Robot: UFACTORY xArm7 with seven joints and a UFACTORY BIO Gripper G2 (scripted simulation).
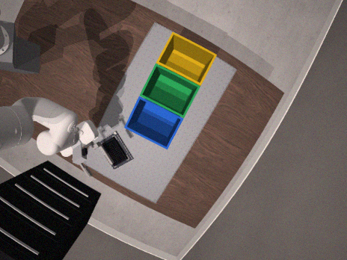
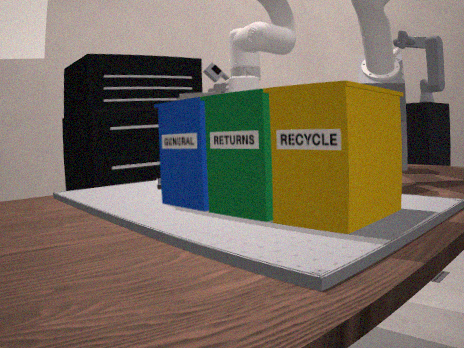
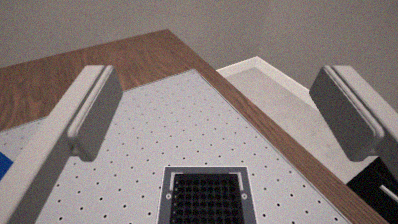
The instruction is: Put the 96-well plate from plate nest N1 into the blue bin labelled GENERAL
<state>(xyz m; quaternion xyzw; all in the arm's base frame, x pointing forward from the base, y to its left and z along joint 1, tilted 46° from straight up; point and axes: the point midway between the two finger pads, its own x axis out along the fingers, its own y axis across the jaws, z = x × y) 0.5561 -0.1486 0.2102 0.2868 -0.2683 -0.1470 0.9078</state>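
Observation:
The 96-well plate (image 1: 117,150) (image 3: 207,202) is dark and sits in the grey nest (image 3: 205,170) on the light board. My gripper (image 1: 110,155) (image 3: 221,112) is open, its two fingers wide apart with nothing between them. It is above the board, with the plate low in the middle of the wrist view, below the fingertips. The blue bin (image 1: 152,123) (image 2: 183,175) labelled GENERAL stands upright and looks empty; its edge shows at the far left of the wrist view (image 3: 4,167). In the exterior view the bins hide the plate.
The green bin (image 1: 170,91) (image 2: 235,175) labelled RETURNS and the yellow bin (image 1: 187,61) (image 2: 310,185) labelled RECYCLE stand upright in a row beside the blue one. A black drawer cabinet (image 1: 41,209) (image 2: 130,115) stands beyond the table edge on the nest's side.

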